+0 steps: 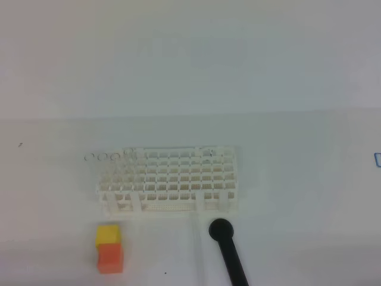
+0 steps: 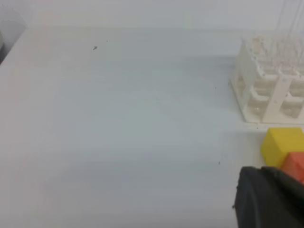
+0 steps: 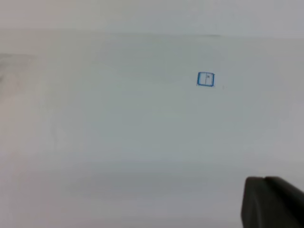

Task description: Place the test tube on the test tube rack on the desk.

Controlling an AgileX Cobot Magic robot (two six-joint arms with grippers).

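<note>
Nearest, at the bottom edge of the high view, a black rod (image 1: 229,250) runs up to its round end just below the rack, and a faint clear tube (image 1: 196,238) seems to lie on the worktop (image 1: 286,179) just left of it, its upper end near the rack's front edge; it is too pale to be sure. At lower left sits a yellow-and-orange block (image 1: 109,248). Above these, mid-frame, stands the white rack (image 1: 172,179), with a few glass rims showing at its upper left. Neither arm appears in the high view. Each wrist view shows only a dark part of its own end effector at lower right, left (image 2: 268,199) and right (image 3: 273,202); both are fully closed and grip nothing. The task looks unstarted: the next move calls for opening one end effector, descending over the lying tube, and closing gently on the slender glass.
</note>
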